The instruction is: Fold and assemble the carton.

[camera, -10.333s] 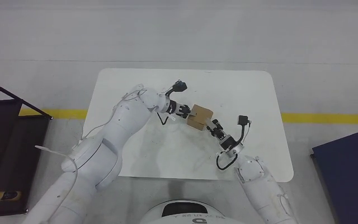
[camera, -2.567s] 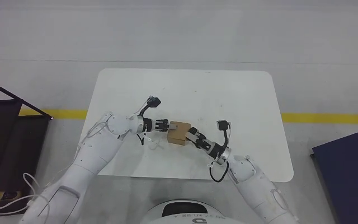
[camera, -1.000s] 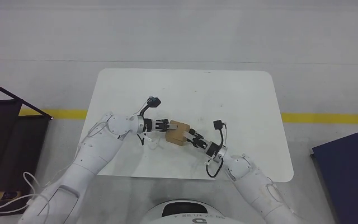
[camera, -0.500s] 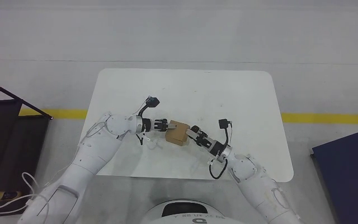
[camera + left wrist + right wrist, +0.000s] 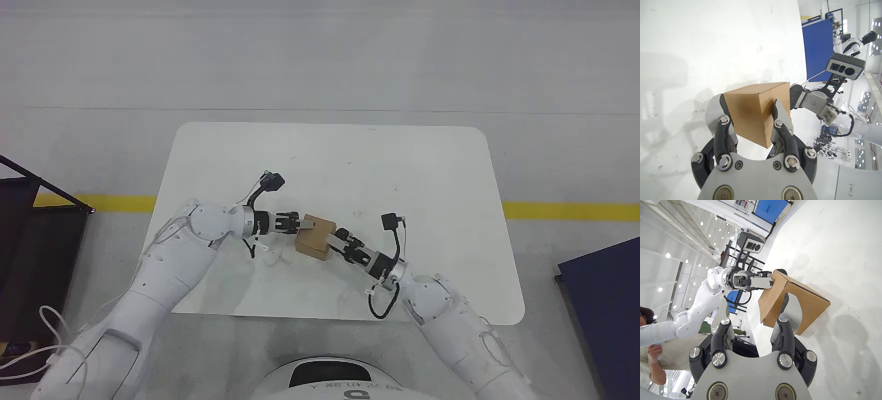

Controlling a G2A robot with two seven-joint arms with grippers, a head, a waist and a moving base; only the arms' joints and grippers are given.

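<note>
A dark frame (image 5: 35,190) stands on the floor off the left end of the white table (image 5: 420,170), and a yellow line (image 5: 570,210) runs across the floor behind the table on both sides.

The left arm reaches in over the left part of the table. The left gripper (image 5: 749,103) is clamped on the carton (image 5: 317,237). Its two fingers (image 5: 724,106) press opposite sides of the cardboard, close to one upright corner.

The carton is brown and already box-shaped, with flat closed faces and a seam along one upper edge. It sits at the near middle of the table, between the two grippers. From these views it is unclear whether its underside rests on the tabletop or hangs just above it; its shadow falls right beside it.

To the right of the carton, the right arm comes in from the near right part of the table. The right gripper (image 5: 340,241) has its fingers spread apart. One pad (image 5: 784,303) lies flat against a side of the carton, on the face turned away from the left gripper, and a lower corner of the box sits between the spread fingers.

A blue panel (image 5: 610,290) stands on the floor past the right end of the table.
</note>
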